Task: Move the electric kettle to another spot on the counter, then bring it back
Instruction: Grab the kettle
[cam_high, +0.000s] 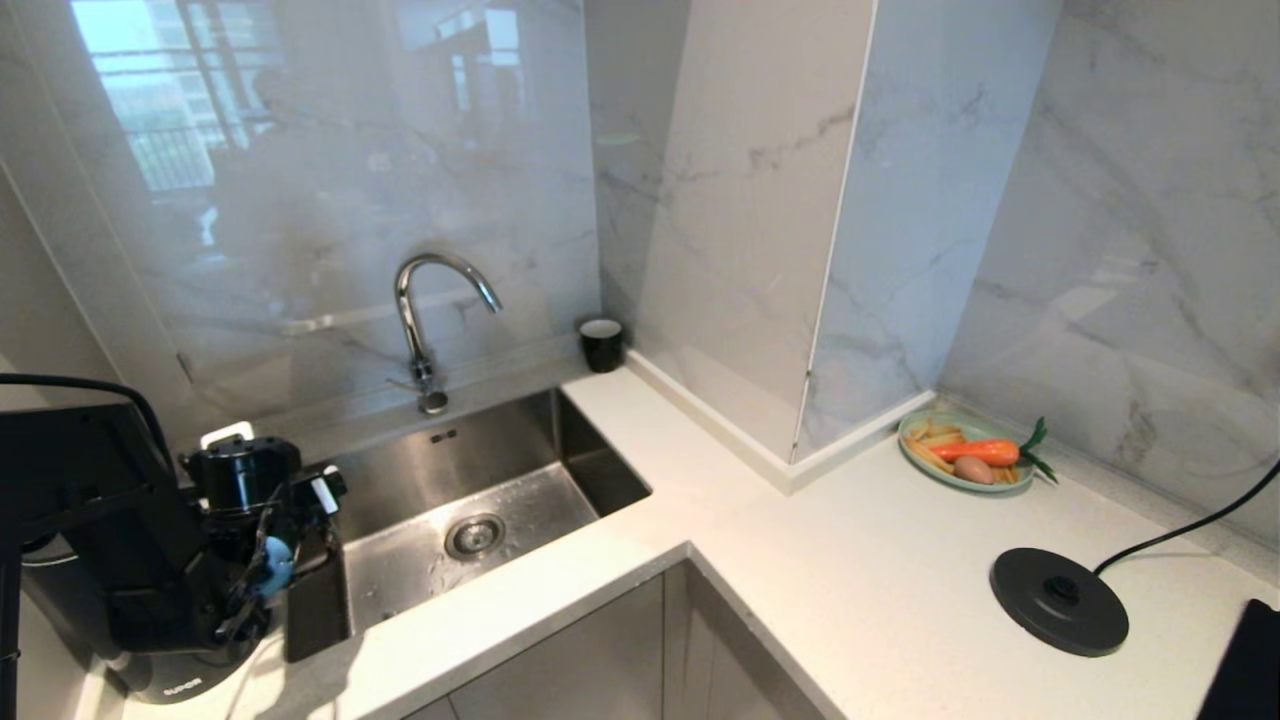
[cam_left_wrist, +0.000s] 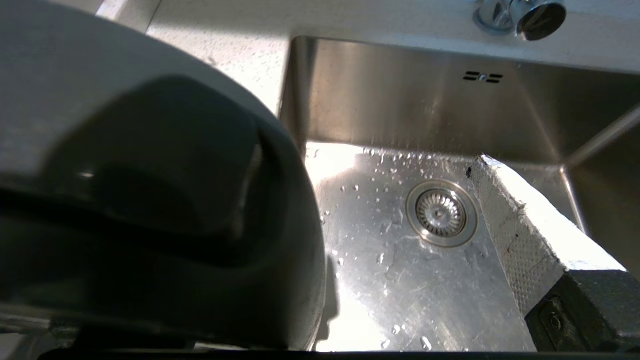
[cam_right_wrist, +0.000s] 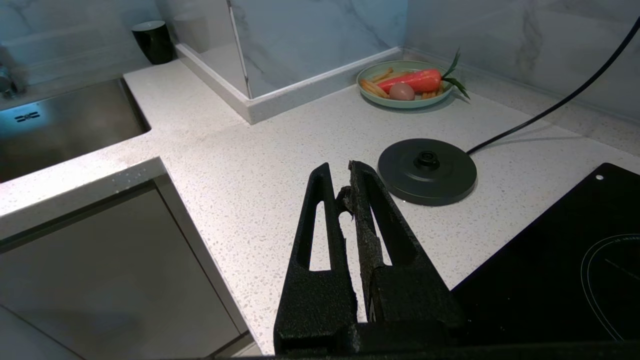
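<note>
Beside the sink (cam_high: 480, 500), the left gripper (cam_high: 300, 560) is spreading its fingers (cam_left_wrist: 525, 220) wide by the electric kettle (cam_left_wrist: 150, 200) sitting on the bench (cam_high: 850, 540); right fingers (cam_right_wrist: 320, 220) are resting closed.

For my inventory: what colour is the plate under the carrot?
Pale green plate; right wrist view shows it best.

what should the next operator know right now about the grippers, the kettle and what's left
Left gripper: open, at the dark grey-black electric kettle, holding nothing.
Right gripper: shut, empty, parked above the white speckled stone counter.
Kettle stands on the counter left of the steel sink, off the flat black round power base.
Done: kettle moved away.
Left: grasp it and bring it back to the base.
</note>
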